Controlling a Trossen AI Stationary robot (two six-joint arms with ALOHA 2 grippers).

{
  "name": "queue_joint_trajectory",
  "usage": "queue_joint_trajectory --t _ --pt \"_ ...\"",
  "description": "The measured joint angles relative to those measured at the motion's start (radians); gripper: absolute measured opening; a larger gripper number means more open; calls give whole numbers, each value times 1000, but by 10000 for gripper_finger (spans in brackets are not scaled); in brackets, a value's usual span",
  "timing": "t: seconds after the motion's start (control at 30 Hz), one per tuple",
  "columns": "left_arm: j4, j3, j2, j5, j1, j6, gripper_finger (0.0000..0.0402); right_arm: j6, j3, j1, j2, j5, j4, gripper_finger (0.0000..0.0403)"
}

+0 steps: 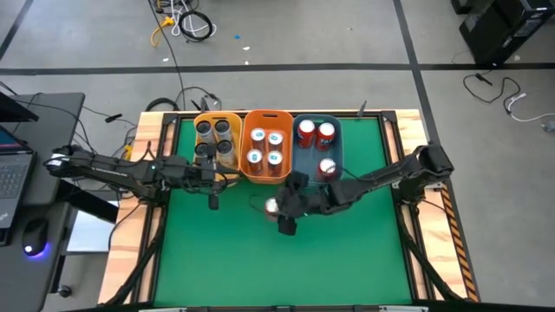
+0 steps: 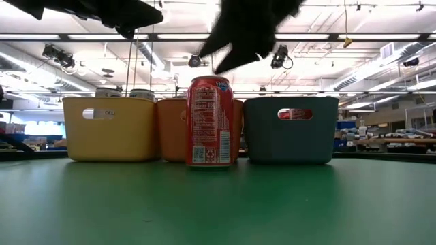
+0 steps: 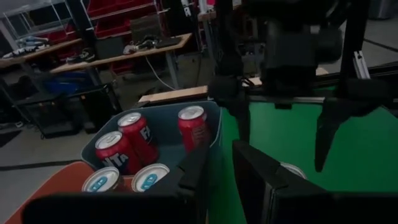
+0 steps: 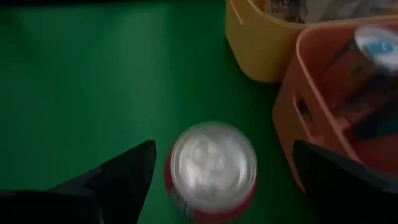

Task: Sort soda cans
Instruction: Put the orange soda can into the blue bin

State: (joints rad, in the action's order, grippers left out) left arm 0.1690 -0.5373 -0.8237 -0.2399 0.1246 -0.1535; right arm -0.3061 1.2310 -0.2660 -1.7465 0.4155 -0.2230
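**Low view.** Nearest you, the red can (image 2: 210, 122) stands upright on the green table (image 2: 218, 204), just in front of the orange bin (image 2: 172, 129). The yellow bin (image 2: 109, 129) is to one side of the orange bin and the blue bin (image 2: 289, 136) to the other. The right hand (image 2: 238, 47) hangs directly above the red can without touching it. The left arm (image 2: 122, 17) shows over the yellow bin.

**High view.** Check the three bins in a row at the table's far edge.
- The yellow bin (image 1: 217, 114) holds the grey cans (image 1: 215, 139).
- The orange bin (image 1: 267, 112) holds four white cans (image 1: 265, 146).
- The blue bin (image 1: 317, 117) holds three red cans (image 1: 316, 143).

The red can (image 1: 271, 205) stands alone near the front of the orange bin, with the right hand (image 1: 286, 215) over it. The left hand (image 1: 212, 198) is above the table, just in front of the yellow bin. You cannot tell whether it is open or closed.

**Left wrist view.** The right hand (image 3: 283, 152) is spread wide above the red can (image 3: 295, 169). The blue bin (image 3: 214, 124) and its red cans (image 3: 140, 134) lie beyond.

**Right wrist view.** The right hand (image 4: 224, 149) is open, with one finger on each side of the red can (image 4: 211, 162) and clear of it. The yellow bin (image 4: 261, 50) and orange bin (image 4: 323, 81) are near.
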Motion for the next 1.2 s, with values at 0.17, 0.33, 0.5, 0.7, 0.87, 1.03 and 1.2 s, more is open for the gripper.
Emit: queue_joint_trajectory --t 0.17,0.33,0.5,0.7,0.87,1.03,1.2 --pt "-9 0 1 -3 0 5 74 38 174 55 -37 -159 -191 361" --pt "-15 0 1 -3 2 6 74 56 292 89 -90 -267 -364 350" --pt "-8 0 2 -6 0 -9 74 76 354 104 -163 -329 -431 345" --pt "-22 0 1 -25 0 -20 74 125 463 116 -259 -338 -552 347" --pt "-33 0 1 -25 0 -19 74 142 532 118 -311 -342 -627 327" --pt "-34 0 1 -25 0 -19 74 153 565 125 -327 -348 -664 276" --pt "-34 0 1 -24 0 -17 74 153 615 128 -314 -363 -710 276"
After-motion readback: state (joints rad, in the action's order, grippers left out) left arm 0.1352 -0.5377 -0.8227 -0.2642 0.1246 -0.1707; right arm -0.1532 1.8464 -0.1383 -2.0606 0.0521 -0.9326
